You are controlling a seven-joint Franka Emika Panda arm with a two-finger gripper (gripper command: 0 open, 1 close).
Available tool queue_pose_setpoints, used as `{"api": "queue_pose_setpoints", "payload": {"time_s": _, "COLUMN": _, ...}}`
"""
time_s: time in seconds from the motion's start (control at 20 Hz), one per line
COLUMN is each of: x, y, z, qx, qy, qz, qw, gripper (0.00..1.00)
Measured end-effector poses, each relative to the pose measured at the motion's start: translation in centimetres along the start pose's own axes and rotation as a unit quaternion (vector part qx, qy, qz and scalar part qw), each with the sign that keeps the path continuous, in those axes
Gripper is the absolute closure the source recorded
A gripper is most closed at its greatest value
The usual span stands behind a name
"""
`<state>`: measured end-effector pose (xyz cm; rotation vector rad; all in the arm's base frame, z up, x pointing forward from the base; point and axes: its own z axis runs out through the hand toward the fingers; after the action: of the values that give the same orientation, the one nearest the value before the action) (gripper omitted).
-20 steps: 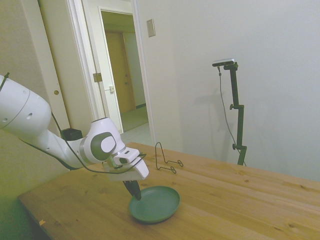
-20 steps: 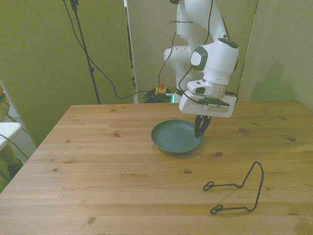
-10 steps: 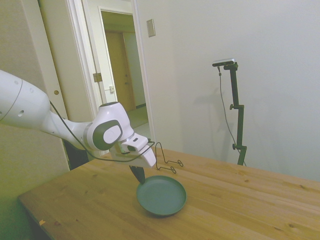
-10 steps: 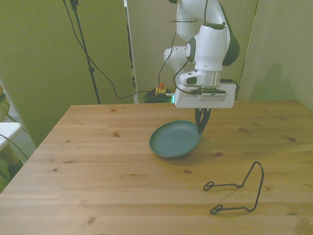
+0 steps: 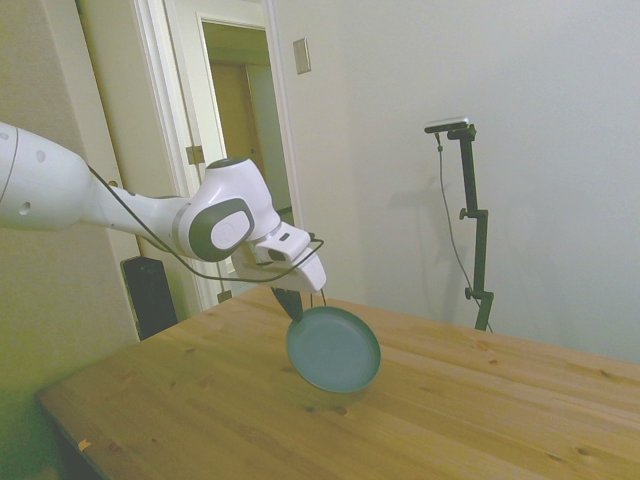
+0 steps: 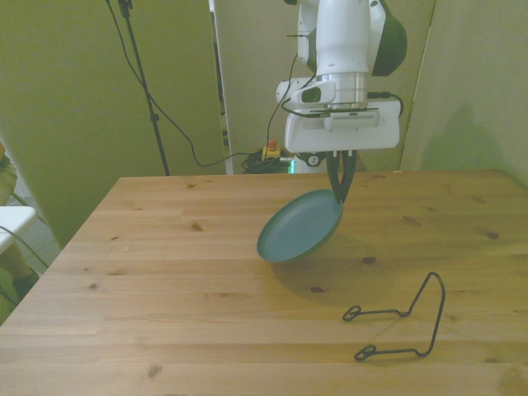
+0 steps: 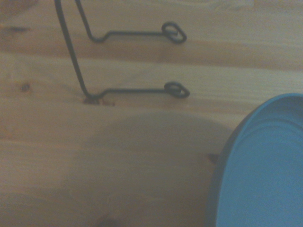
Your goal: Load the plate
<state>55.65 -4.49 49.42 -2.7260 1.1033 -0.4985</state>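
While the teal-green plate (image 6: 299, 226) hangs clear of the wooden table (image 6: 165, 272), tilted with its low edge toward the front view's left, the gripper (image 6: 339, 196) pinches it by the high rim, fingers closed narrow on that one edge. Nothing else supports the dish; its shadow lies on the boards beneath. The black wire rack (image 6: 402, 323) stands well apart, nearer the camera on the front view's right, its upright loop at one end and two looped feet pointing back toward the plate. In the wrist view the rack (image 7: 120, 61) sits beyond the plate's rim (image 7: 258, 170), with bare wood between. My judgement: the step in hand is carrying the plate across to the rack and standing it there. Doing it well means holding the rim grip firm, since a one-edge pinch lets the dish swing or slip; moving slowly; bringing the plate closer to upright before lowering; and lining its lower edge between the two feet so it leans on the loop. The rack looks light and may skid if nudged.
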Motion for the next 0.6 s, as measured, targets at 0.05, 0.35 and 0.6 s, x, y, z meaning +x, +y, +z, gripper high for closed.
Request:
{"api": "queue_pose_setpoints", "payload": {"time_s": 0.05, "x": 0.6, "y": -0.1, "z": -0.5, "qx": 0.017, "qy": -0.003, "qz": 0.005, "qw": 0.9998, "gripper": 1.0}}
{"api": "queue_pose_setpoints", "payload": {"time_s": 0.35, "x": 2.8, "y": -1.4, "z": -2.6, "qx": 0.101, "qy": -0.017, "qz": 0.014, "qw": 0.9947, "gripper": 1.0}}
{"api": "queue_pose_setpoints", "payload": {"time_s": 0.6, "x": 4.5, "y": -2.5, "z": -2.5, "qx": 0.119, "qy": -0.014, "qz": 0.008, "qw": 0.9928, "gripper": 1.0}}
